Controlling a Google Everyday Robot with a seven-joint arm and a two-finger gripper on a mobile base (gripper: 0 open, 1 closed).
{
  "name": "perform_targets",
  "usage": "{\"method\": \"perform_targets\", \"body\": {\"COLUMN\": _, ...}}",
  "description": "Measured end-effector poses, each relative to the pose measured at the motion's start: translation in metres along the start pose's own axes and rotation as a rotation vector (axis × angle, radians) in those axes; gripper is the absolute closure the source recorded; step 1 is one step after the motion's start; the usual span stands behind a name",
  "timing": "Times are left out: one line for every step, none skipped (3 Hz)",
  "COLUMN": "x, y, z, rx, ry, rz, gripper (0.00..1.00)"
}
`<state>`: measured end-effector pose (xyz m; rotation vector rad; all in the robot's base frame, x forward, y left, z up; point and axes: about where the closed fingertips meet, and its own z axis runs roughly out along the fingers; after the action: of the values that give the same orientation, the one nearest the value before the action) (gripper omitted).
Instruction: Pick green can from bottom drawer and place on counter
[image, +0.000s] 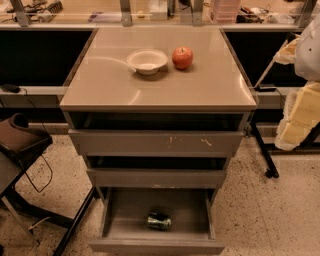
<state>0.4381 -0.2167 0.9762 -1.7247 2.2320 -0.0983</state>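
Observation:
The green can (159, 221) lies on its side on the grey floor of the open bottom drawer (116, 220), near the drawer's front middle. The counter (110, 80) is the glossy beige cabinet top above it. My gripper (299, 117) shows as a pale yellowish shape below the white arm (307, 47) at the right edge. It is beside the cabinet well over counter height, well above and to the right of the can, and holds nothing that I can see.
A white bowl (147, 61) and a red apple (182, 58) sit on the counter's far half. Two upper drawers (155, 142) are slightly open. A dark chair (20, 142) stands at the left. A black stand leg (265, 155) is at the right. A cluttered bench (105, 16) runs behind.

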Motion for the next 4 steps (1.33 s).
{"method": "perform_targets", "body": {"x": -0.001, "y": 0.008, "z": -0.002, "rx": 0.0, "ry": 0.0, "rz": 0.0, "gripper": 0.0}}
{"method": "perform_targets", "body": {"x": -0.002, "y": 0.017, "z": -0.004, "rx": 0.0, "ry": 0.0, "rz": 0.0, "gripper": 0.0}}
{"method": "perform_targets", "body": {"x": -0.002, "y": 0.026, "z": -0.006, "rx": 0.0, "ry": 0.0, "rz": 0.0, "gripper": 0.0}}
{"method": "perform_targets", "body": {"x": -0.005, "y": 0.061, "z": -0.015, "rx": 0.0, "ry": 0.0, "rz": 0.0, "gripper": 0.0}}
